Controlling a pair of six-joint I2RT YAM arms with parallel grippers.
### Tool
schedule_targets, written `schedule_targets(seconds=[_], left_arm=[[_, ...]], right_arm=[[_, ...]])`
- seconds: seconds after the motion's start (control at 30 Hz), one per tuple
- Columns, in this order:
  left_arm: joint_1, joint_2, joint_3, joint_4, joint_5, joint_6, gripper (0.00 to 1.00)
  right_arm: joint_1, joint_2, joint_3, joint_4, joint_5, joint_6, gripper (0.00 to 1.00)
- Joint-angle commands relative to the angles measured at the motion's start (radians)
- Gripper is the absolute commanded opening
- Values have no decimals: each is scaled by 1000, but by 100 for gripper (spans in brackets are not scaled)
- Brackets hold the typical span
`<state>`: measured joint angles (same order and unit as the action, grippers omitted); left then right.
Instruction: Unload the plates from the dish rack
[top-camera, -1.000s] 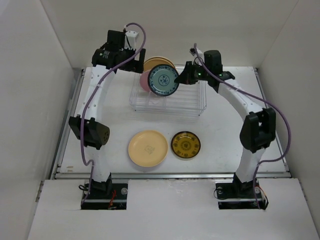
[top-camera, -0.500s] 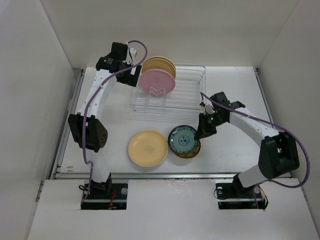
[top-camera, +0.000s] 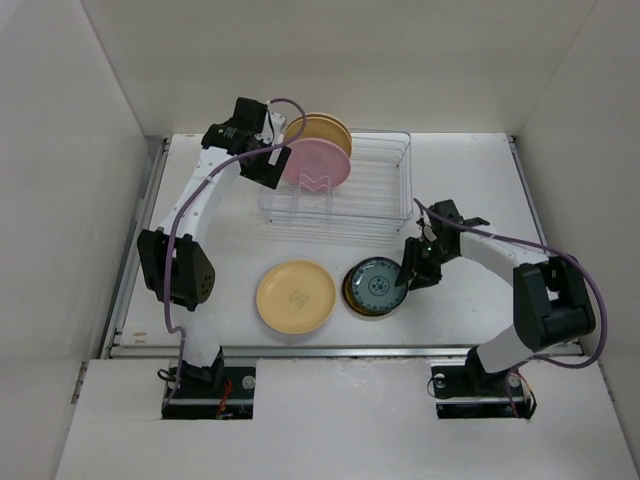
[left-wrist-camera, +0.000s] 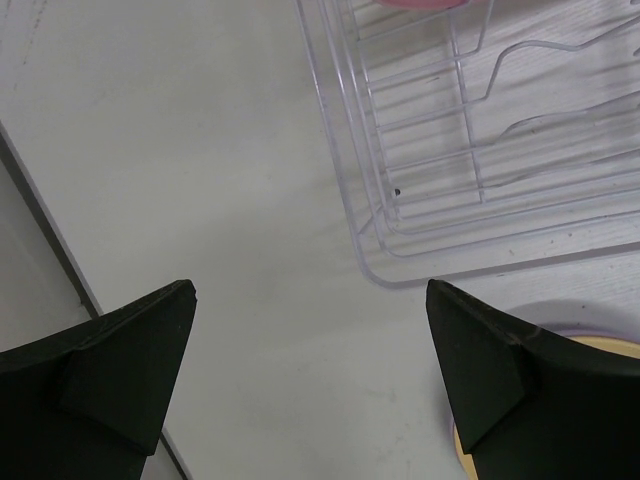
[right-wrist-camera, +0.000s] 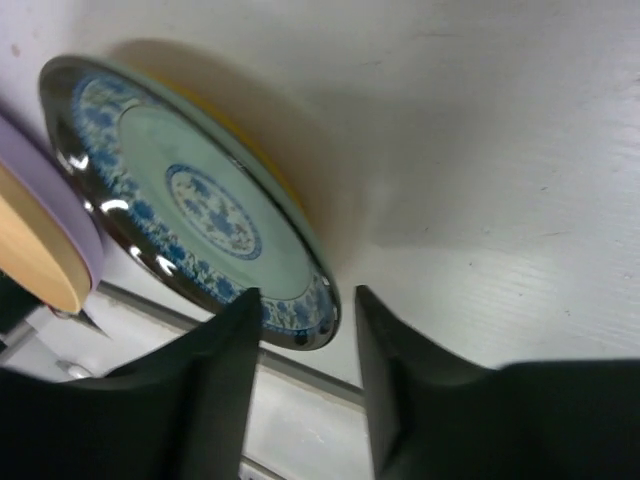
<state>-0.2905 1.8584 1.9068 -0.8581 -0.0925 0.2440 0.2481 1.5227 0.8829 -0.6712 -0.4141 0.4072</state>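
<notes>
The wire dish rack stands at the back. It holds an upright pink plate with a yellow-tan plate behind it. My left gripper is open and empty just left of the pink plate; in its wrist view it hangs over bare table beside the rack's corner. My right gripper straddles the rim of the dark teal plate, which lies tilted on the amber-brown plate. Its jaws stand apart, with a gap at the rim.
A yellow-tan plate lies flat at front centre on a lavender plate whose rim shows in the wrist views. The table's metal front edge runs just in front of the stacked plates. White walls enclose both sides.
My right arm has lowered the teal plate from a steep tilt onto the amber-brown plate. My left gripper has moved down and toward the front of the table.
</notes>
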Motion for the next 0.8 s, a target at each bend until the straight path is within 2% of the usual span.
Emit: schedule_targets(seconds=[0.0,0.13,0.27,0.37,0.47,0.5,0.53,0.6,0.63,0.67,0.77], left_arm=[[1,-64,-11,-1,-32,14,100],[1,-64,-11,-1,-23,14,100],[1,-54,20,-12,25,14,100],[-19,-45,32,-12,100,76,100],[-19,-18,57,54,201,126,86],[-30,-7,75,101,227,138,79],[-30,5,84,128,272,149,65],[-59,54,107,177,287,211,59],[-68,74,133,224,287,240,59],[-78,94,144,250,245,271,71],[-90,192,217,312,168,353,77]], right_arm=[[0,5,-1,45,53,2,51],[0,27,25,35,90,2,57],[0,46,50,35,103,2,57],[20,59,59,35,133,2,57],[20,44,108,35,114,-7,57],[20,4,126,35,113,-7,57],[20,-18,148,35,113,-7,57],[20,-57,224,35,126,-7,57],[20,-58,247,35,135,-7,57],[20,-68,269,35,135,-24,57],[20,-78,312,24,135,-47,57]])
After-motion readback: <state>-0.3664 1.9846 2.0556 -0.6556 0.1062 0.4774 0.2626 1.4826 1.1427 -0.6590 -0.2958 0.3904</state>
